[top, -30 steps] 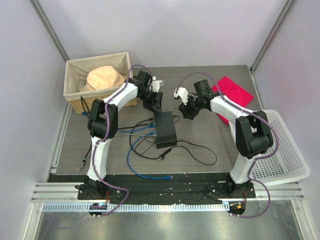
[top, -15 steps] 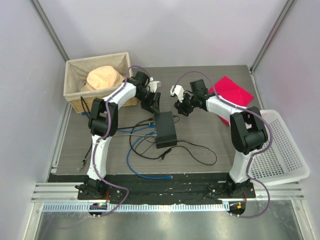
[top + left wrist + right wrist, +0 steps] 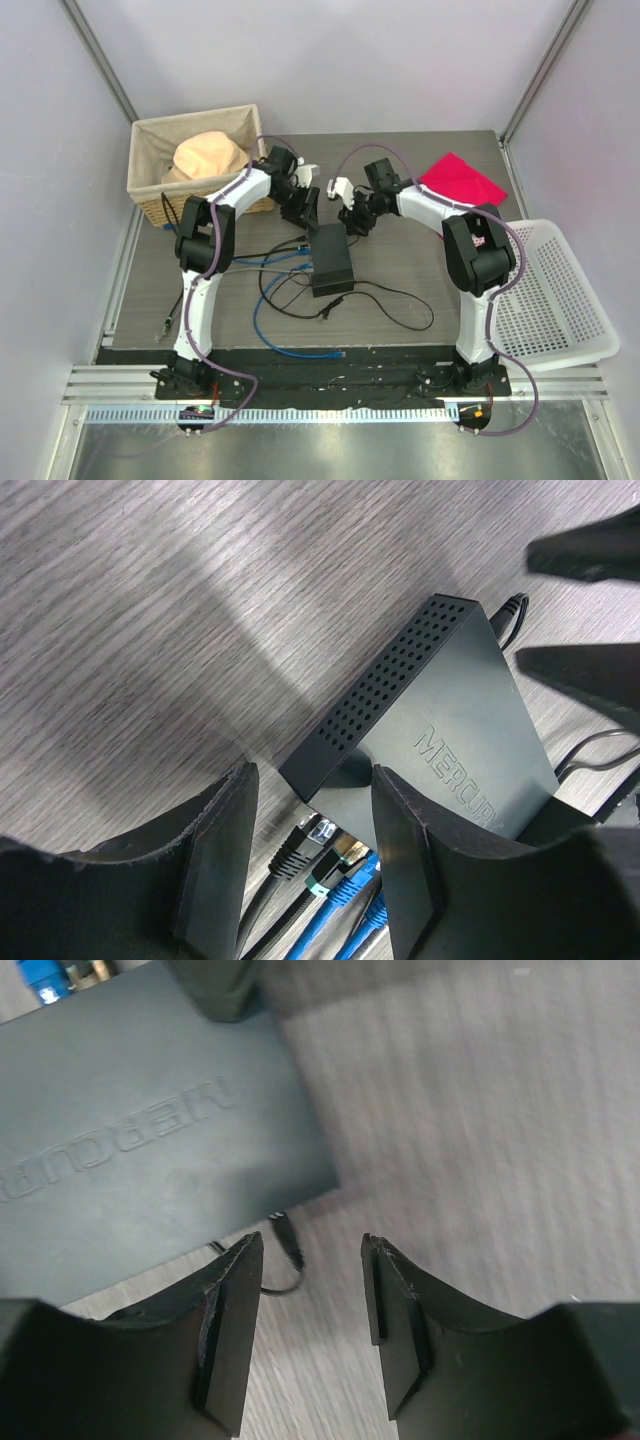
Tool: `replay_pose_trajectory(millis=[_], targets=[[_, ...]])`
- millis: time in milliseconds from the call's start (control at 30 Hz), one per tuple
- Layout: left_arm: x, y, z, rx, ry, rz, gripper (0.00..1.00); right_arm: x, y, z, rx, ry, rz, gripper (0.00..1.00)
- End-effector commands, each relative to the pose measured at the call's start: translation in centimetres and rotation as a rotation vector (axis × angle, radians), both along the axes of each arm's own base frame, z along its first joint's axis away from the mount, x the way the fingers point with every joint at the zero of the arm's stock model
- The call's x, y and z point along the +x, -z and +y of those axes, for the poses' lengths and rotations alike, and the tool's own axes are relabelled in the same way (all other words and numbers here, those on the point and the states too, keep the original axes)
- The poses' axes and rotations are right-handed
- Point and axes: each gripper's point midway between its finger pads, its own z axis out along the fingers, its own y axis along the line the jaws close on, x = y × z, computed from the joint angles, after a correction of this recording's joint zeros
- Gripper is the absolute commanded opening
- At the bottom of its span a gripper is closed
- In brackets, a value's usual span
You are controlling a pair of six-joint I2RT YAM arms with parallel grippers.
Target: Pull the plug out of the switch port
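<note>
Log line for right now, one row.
left hand open over plugs | right hand open beside switch | plugs seated, nothing gripped

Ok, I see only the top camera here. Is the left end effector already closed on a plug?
Observer: No. In the left wrist view the left end effector is open and holds nothing; the switch corner shows between its fingers.
Operator: Where are the plugs from there?
Observer: The plugs sit in the ports just beside that corner, low between the two fingers: two on black cords, the others blue.
Operator: And the right arm?
Observer: The right end effector is open too, beside the switch's back right corner, near a black cord.
</note>
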Motion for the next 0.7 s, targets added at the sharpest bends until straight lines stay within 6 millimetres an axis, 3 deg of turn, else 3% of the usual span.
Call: replay_pose_trajectory(millis=[0,267,533,667], targets=[[-0.2,2.6,1.2,0.070,-0.017,0.001,0.53,-0.9,-0.1,0.6,-0.011,-0.096,0.027,0.52],[-0.1,2.9,1.2,0.071,-0.024,0.001,0.54,-0.7,1.5,-0.1,-0.073,-0.130,0.036,0.50],[-0.1,3.1,1.3,0.076,-0.027,0.003,0.55,0.7,1.6,0.6,-0.072,-0.158,0.004,0.47],[-0.1,3.1,1.2,0.080,-0.023,-0.001,0.55,0.2,2.1,0.6,-0.091,-0.223,0.003,0.47]])
